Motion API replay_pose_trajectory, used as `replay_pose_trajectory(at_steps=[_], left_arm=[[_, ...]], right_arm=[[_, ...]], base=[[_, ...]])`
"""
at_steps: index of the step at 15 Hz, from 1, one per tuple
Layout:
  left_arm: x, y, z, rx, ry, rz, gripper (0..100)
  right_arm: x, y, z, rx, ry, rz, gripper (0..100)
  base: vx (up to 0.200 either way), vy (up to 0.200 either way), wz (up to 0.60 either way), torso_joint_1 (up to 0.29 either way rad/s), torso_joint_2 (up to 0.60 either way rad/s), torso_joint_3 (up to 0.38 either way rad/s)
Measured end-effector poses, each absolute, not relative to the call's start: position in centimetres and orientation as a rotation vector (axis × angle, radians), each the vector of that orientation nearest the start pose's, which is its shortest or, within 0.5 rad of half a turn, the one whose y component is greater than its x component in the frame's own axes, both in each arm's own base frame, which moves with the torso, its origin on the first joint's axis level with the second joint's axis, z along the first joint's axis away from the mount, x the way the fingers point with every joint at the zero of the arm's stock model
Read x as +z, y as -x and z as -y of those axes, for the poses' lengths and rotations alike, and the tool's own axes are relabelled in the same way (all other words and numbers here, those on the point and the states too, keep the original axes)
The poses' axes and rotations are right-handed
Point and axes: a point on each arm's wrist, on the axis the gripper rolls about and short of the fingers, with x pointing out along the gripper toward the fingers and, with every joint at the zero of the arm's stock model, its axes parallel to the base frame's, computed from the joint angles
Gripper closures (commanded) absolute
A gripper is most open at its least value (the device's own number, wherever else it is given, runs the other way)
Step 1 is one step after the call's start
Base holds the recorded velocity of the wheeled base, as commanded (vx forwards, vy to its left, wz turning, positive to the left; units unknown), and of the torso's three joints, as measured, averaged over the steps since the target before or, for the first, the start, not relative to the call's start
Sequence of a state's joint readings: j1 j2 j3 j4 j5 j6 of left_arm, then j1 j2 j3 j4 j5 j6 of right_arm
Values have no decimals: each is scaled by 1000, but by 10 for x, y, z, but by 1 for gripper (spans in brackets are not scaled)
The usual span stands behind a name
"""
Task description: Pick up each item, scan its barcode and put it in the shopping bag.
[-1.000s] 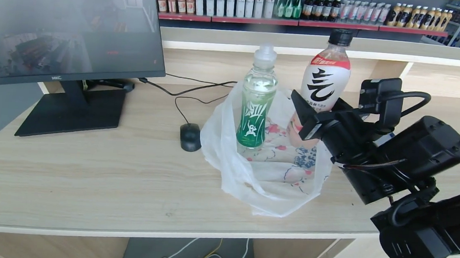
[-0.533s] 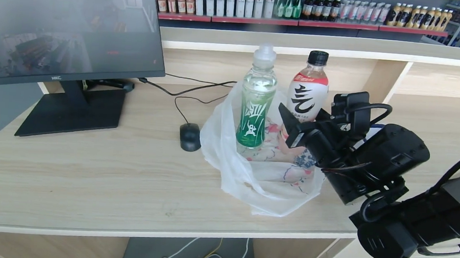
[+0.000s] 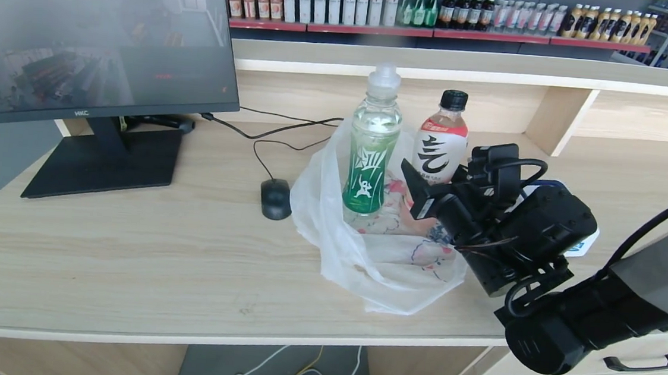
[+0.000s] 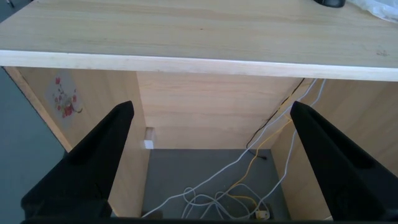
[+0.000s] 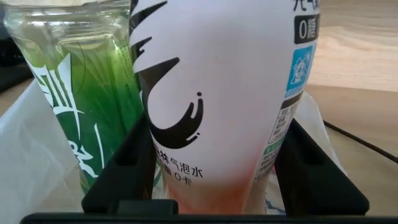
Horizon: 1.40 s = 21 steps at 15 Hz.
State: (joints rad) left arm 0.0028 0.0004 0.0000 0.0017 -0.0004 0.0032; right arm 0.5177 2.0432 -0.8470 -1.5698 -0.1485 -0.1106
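Note:
A white bottle with a black cap and black brush mark stands upright in the white shopping bag on the counter, with my right gripper shut on its lower body. In the right wrist view the white bottle sits between the two black fingers. A green bottle with a clear cap stands in the bag just left of it, also seen as the green bottle close beside. My left gripper hangs open below the counter's front edge, facing the space under the counter.
A monitor on a black stand fills the counter's left. A black mouse with its cable lies left of the bag. A raised wooden ledge runs behind. Loose cables lie under the counter. Drawers sit below the counter at right.
My right arm has lowered the white bottle, moving it left and down into the bag beside the green bottle. The green bottle and bag have stayed put.

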Motion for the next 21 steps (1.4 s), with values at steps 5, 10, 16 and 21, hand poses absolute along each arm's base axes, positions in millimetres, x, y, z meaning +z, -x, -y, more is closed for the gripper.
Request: replay_pose_trajectory(at_steps=[5, 10, 16, 21], left_arm=[[75, 23, 0, 2, -3, -2, 0], [75, 23, 0, 3, -3, -2, 0], [75, 23, 0, 2, -3, -2, 0], [75, 23, 0, 3, -3, -2, 0]], right_arm=[[167, -331, -172, 316, -11, 380, 100], [158, -333, -173, 317, -1, 353, 100], [151, -328, -172, 320, 12, 322, 100], [152, -327, -173, 324, 12, 321, 0]], base=[[0, 0, 0, 0, 0, 0], [0, 0, 0, 0, 0, 0], [0, 0, 0, 0, 0, 0], [0, 0, 0, 0, 0, 0]])
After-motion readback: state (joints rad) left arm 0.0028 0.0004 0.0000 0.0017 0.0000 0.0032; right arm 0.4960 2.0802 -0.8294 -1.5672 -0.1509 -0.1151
